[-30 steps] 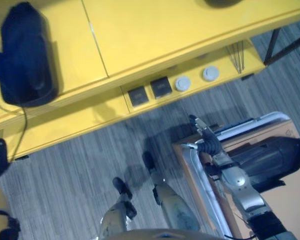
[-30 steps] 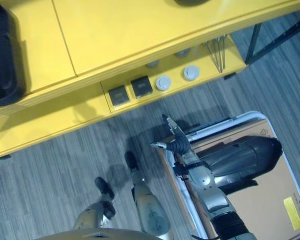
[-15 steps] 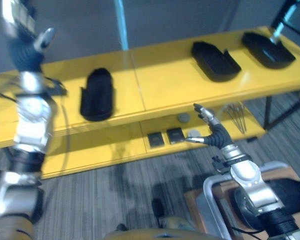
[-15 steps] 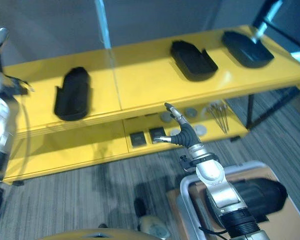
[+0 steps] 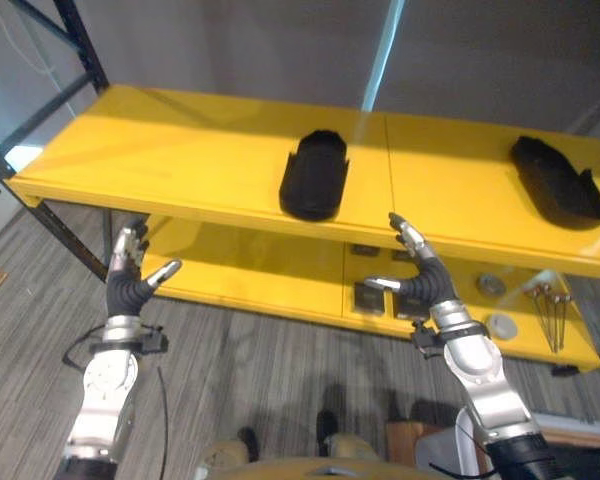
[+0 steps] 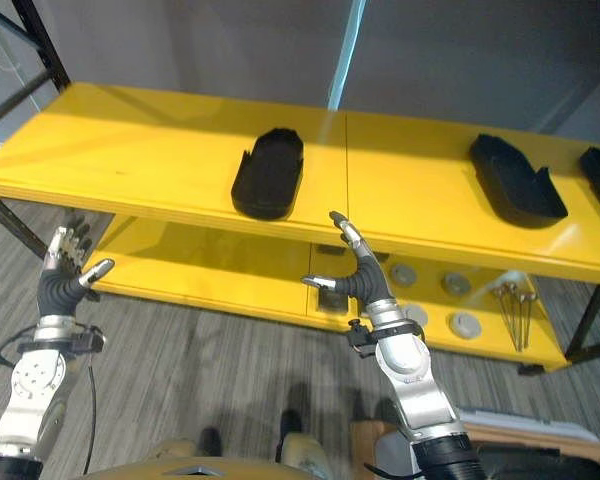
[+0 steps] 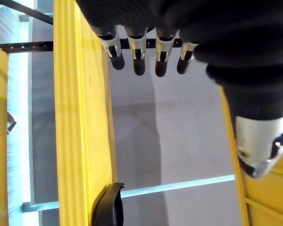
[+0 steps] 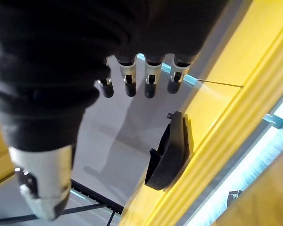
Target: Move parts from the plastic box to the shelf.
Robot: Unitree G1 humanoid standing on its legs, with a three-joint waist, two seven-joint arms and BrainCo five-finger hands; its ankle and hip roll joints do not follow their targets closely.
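Parts (image 6: 268, 173) on shelf (image 6: 130, 140): look hard, light, smooth | hold long sides | left robot hand (image 6: 62, 278), right robot hand (image 6: 355, 272) spread, empty

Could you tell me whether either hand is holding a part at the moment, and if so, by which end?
Nothing is held. The left hand and the right hand are both raised in front of the yellow shelf, fingers open and empty.
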